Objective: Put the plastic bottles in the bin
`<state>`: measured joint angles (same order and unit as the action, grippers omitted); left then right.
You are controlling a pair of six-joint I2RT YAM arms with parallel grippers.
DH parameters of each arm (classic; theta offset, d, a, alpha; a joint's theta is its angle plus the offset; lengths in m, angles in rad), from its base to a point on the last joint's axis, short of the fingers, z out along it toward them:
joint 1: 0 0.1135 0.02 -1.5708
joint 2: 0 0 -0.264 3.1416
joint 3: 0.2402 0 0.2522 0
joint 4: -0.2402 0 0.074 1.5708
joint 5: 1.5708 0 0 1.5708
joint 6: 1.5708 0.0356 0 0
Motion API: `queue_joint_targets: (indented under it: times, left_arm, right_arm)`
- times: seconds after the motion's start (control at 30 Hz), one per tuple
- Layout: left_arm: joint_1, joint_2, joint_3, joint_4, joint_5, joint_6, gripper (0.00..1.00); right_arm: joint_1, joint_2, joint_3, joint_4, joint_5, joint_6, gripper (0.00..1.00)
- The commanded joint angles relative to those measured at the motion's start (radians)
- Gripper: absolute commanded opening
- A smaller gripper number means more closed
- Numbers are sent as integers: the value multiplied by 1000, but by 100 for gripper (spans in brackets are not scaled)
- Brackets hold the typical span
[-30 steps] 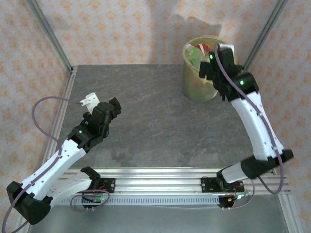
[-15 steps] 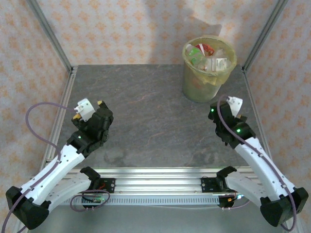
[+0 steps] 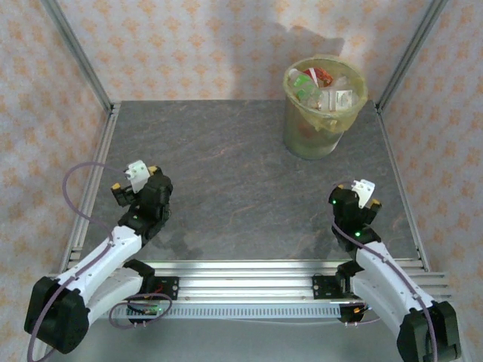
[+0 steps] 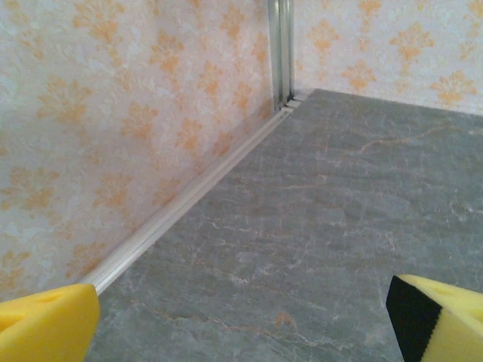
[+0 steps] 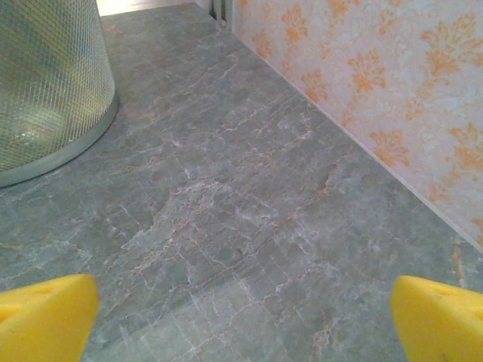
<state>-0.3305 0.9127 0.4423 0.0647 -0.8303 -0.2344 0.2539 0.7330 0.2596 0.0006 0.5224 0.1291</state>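
Plastic bottles (image 3: 326,89) lie heaped in the bin (image 3: 308,139) at the desk's (image 3: 226,173) far right corner. They are jumbled, so their long axes are hard to tell. The top view looks into the bin's upright mouth. The right wrist view shows its lower wall (image 5: 45,83) resting on the desk. Left tool (image 3: 136,178) and right tool (image 3: 355,198) hover near the front edge, fingers wide apart and holding nothing.

Bottles (image 3: 326,92) in bin (image 3: 306,139), far right on table (image 3: 234,181).
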Motion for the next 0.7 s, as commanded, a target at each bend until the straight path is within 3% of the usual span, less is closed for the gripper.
queue_joint_targets:
  times: [0.0, 0.37, 0.67]
  left_arm:
    - [44, -5, -42, 235, 89, 106, 99]
    - [99, 259, -105, 513, 199, 218, 96]
    - [110, 378, -77, 587, 226, 244, 95]
  right_arm:
    - [-30, 21, -50, 266, -47, -78, 99]
    - [-167, 236, -58, 544, -247, -156, 99]
    - [-183, 397, -12, 661, -307, -157, 99]
